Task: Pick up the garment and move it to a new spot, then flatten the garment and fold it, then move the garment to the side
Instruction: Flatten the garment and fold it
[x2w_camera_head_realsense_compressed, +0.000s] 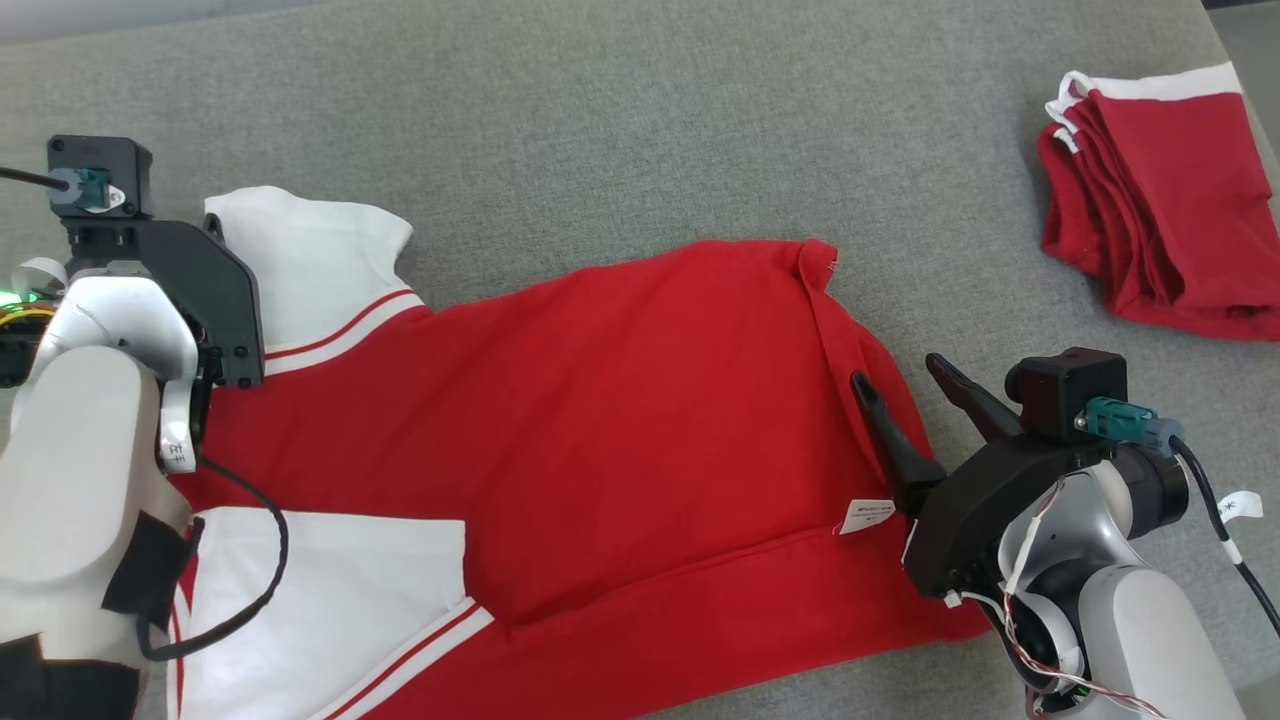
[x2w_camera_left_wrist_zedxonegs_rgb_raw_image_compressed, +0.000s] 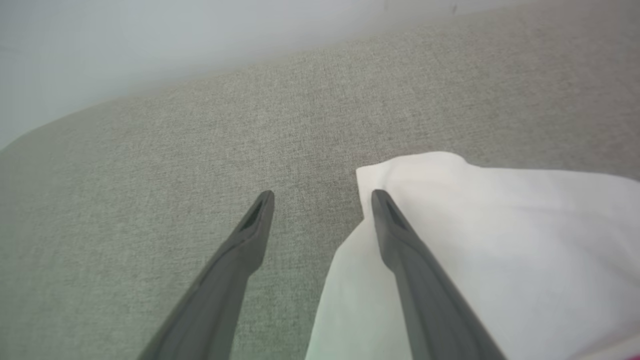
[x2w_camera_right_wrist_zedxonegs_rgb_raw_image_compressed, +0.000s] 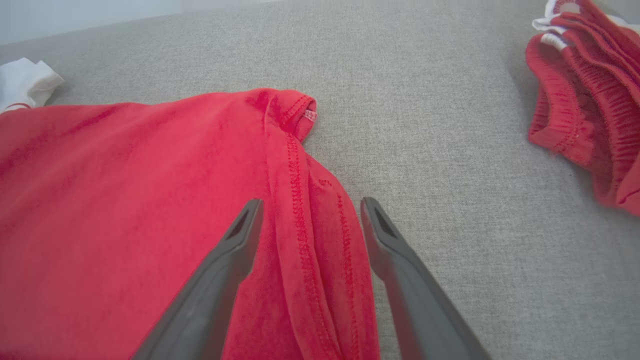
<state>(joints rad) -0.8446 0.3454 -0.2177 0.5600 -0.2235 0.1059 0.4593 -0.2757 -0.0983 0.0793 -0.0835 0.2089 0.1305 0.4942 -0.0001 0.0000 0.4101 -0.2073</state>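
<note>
One red shirt (x2w_camera_head_realsense_compressed: 640, 420); one hem label (x2w_camera_head_realsense_compressed: 866, 516), print unreadable.
One folded red pile (x2w_camera_head_realsense_compressed: 1170, 230), far-right corner; left gripper (x2w_camera_left_wrist_zedxonegs_rgb_raw_image_compressed: 322, 197), right gripper (x2w_camera_head_realsense_compressed: 897, 369) fingers apart, empty.

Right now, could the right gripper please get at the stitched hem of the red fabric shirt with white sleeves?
Probably yes. The right gripper is open, its jaws straddling the stitched hem of the red shirt, and nothing else lies between them on the grey fabric surface.
</note>
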